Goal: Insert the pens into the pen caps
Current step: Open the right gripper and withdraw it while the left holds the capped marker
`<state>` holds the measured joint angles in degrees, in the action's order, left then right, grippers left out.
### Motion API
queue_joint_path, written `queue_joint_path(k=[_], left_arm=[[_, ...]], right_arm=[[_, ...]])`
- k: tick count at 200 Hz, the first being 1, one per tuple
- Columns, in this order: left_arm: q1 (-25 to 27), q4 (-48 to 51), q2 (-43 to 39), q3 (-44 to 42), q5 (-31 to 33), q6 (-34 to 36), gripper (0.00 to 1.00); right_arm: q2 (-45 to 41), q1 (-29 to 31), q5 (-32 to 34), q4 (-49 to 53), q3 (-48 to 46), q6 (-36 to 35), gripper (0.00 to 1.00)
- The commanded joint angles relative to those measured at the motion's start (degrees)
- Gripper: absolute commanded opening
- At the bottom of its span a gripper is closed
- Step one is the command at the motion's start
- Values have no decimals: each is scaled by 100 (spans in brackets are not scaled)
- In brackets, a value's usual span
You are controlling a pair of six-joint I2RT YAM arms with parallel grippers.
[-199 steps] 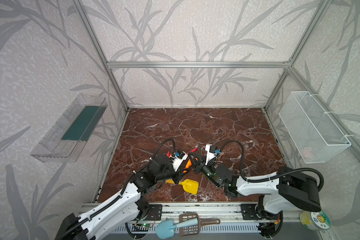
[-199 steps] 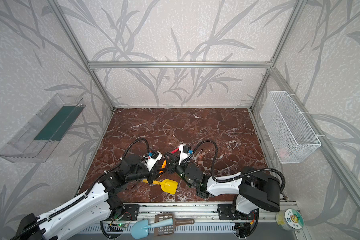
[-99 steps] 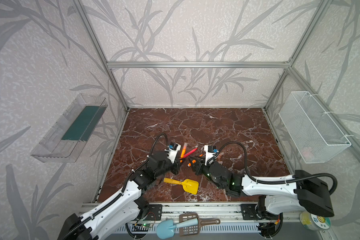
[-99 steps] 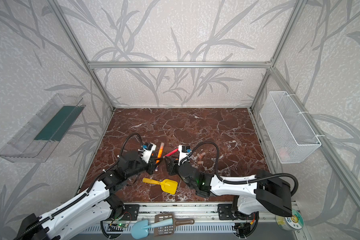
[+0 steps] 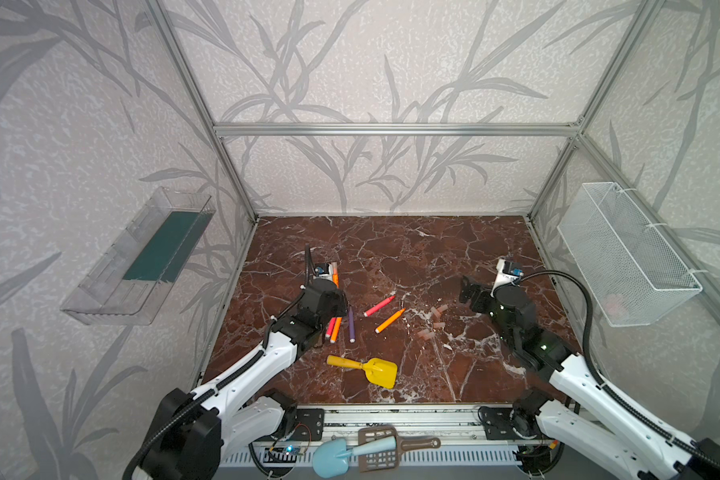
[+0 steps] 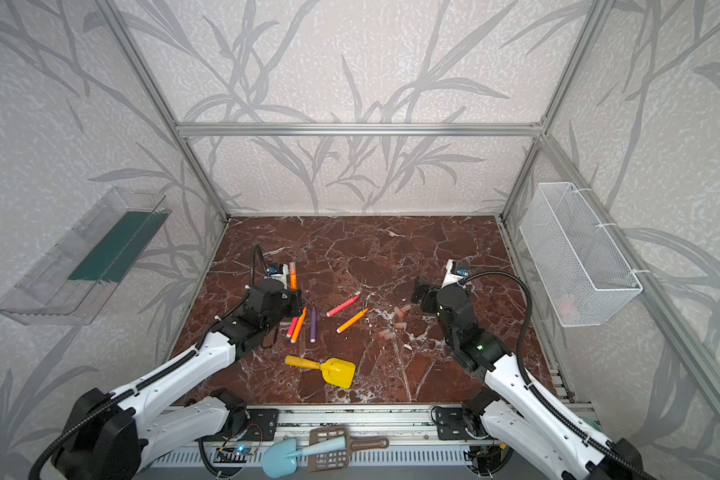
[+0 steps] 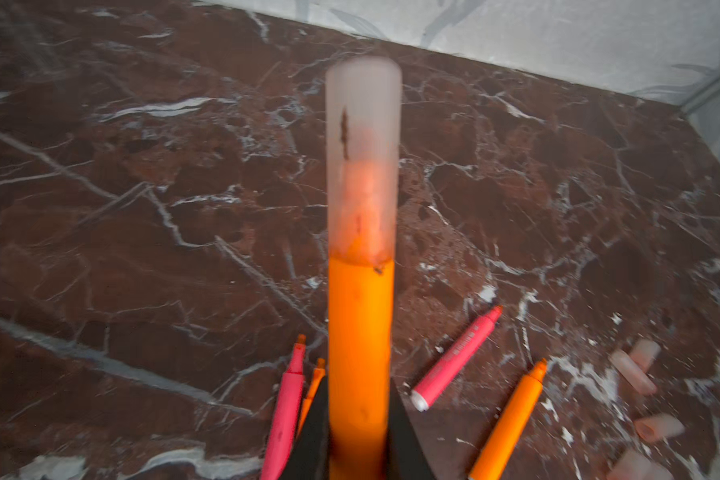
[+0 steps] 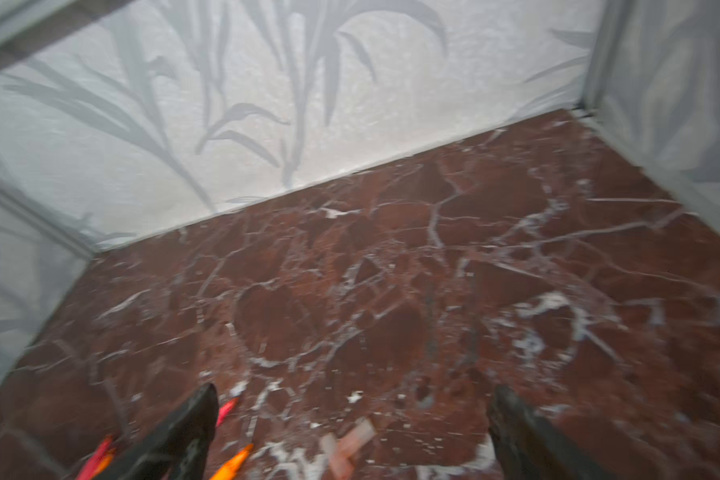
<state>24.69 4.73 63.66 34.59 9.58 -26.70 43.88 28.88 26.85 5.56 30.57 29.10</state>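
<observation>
Right fingers (image 8: 184, 432) withdrawn rightward, spread; far floor (image 5: 391, 249) open.

Both top views high above the near edge, sharing the whole marble floor (image 5: 412, 257), wrist cameras low, close, facing far wall (image 8: 350, 104).

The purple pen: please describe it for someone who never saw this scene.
On the brown marble table, find the yellow toy shovel. Just behind it lie loose pens; the purple pen is the only purple one, its neighbours being orange or pink.
</observation>
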Motion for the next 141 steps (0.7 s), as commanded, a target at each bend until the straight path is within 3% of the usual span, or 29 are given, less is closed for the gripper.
queue_joint_path(k=[1, 21, 56, 141], left_arm=[[-368, 715, 309, 234, 490, -416, 0], [-832, 792, 586, 302, 163, -544, 0], [-1387, 880, 1021, 440, -181, -596, 0], [-1549, 1248, 1943, 889, -195, -762, 2]], right_arm=[[-387, -508, 579, 613, -525, -49, 99], [-620, -590, 452, -462, -1251, -383, 99], [-722, -630, 534, -166, -1276, -110, 99], [-838, -630, 94, -339, -1414, -273, 99]])
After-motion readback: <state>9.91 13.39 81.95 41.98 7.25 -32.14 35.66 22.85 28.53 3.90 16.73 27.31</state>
